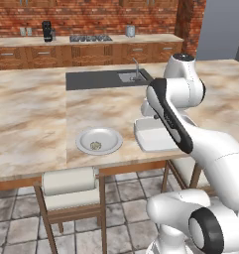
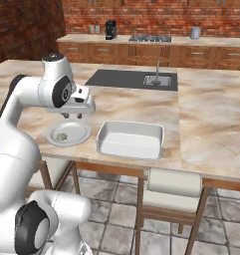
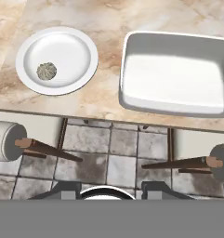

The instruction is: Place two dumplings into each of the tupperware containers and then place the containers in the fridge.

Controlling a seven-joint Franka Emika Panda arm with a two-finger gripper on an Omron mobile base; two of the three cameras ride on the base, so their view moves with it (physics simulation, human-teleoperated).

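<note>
White tupperware container (image 3: 174, 74) lies lengthwise along counter edge; 1 dumpling (image 3: 47, 71) on plate (image 3: 81, 46); fingers' state unclear.

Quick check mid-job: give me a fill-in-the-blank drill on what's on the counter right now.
1. The round white plate holds ____ lumpy beige dumpling.
2. The large white rectangular tray holds ____ dumplings.
3. In the left base view, the plate lies to the ____ of the tray.
4. The sink's grey faucet stands ____ the plate and tray.

Missing words: one; no; left; beyond
</note>
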